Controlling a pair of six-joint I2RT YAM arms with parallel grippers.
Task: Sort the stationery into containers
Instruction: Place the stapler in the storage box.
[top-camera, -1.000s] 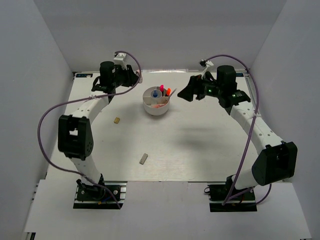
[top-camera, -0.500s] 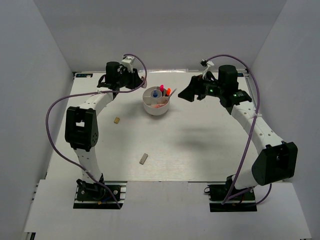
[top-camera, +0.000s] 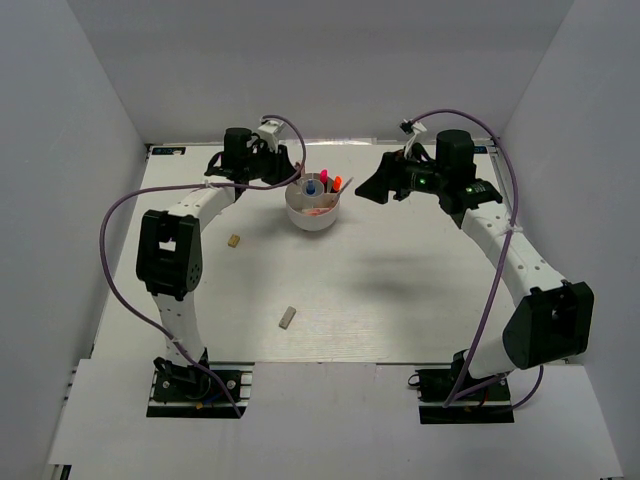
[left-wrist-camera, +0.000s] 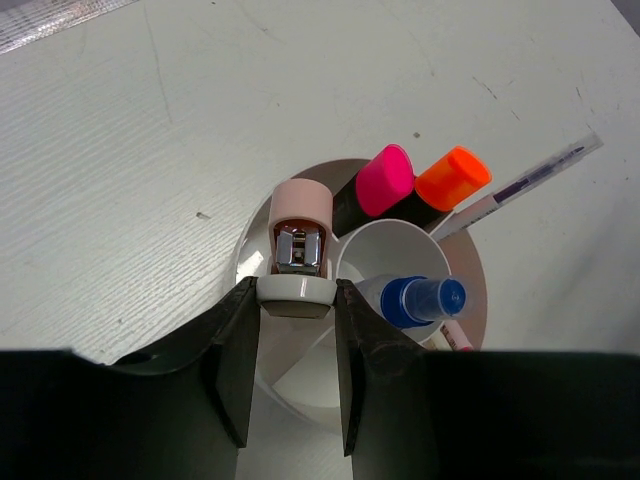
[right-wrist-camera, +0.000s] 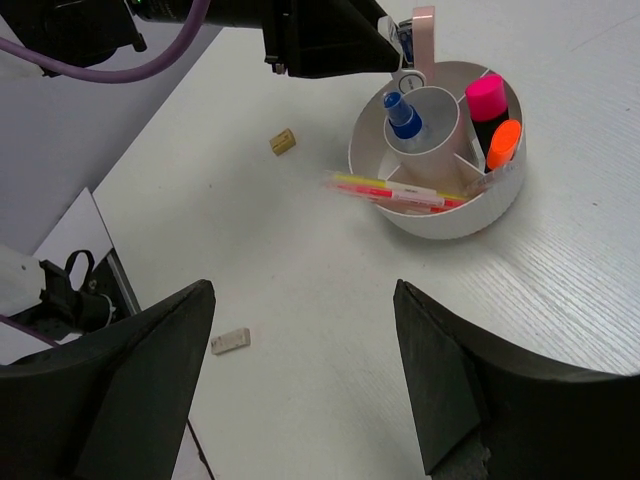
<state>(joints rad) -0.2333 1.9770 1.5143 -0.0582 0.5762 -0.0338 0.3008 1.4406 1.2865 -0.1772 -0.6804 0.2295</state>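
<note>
The round white tub (top-camera: 311, 223) stands at the back middle of the table. It holds a pink-capped highlighter (left-wrist-camera: 385, 180), an orange-capped highlighter (left-wrist-camera: 452, 178), a thin pen (left-wrist-camera: 530, 180), a blue-capped bottle (left-wrist-camera: 425, 300) and yellow and pink pens (right-wrist-camera: 390, 190). My left gripper (left-wrist-camera: 296, 292) is shut on a small pink-and-white stapler (left-wrist-camera: 298, 215), held upright over the tub's left rim (left-wrist-camera: 248, 262). My right gripper (right-wrist-camera: 300, 300) is open and empty, to the right of the tub (right-wrist-camera: 440, 225) and above the table. It also shows in the top view (top-camera: 368, 188).
A beige eraser (top-camera: 234, 241) lies on the table left of the tub, and it shows in the right wrist view too (right-wrist-camera: 283, 142). A grey eraser (top-camera: 288, 318) lies nearer the front, also in the right wrist view (right-wrist-camera: 230, 341). Grey walls enclose the table.
My left gripper has moved right with the stapler, from just behind and left of the tub to the tub's left rim. The right arm has not moved.
</note>
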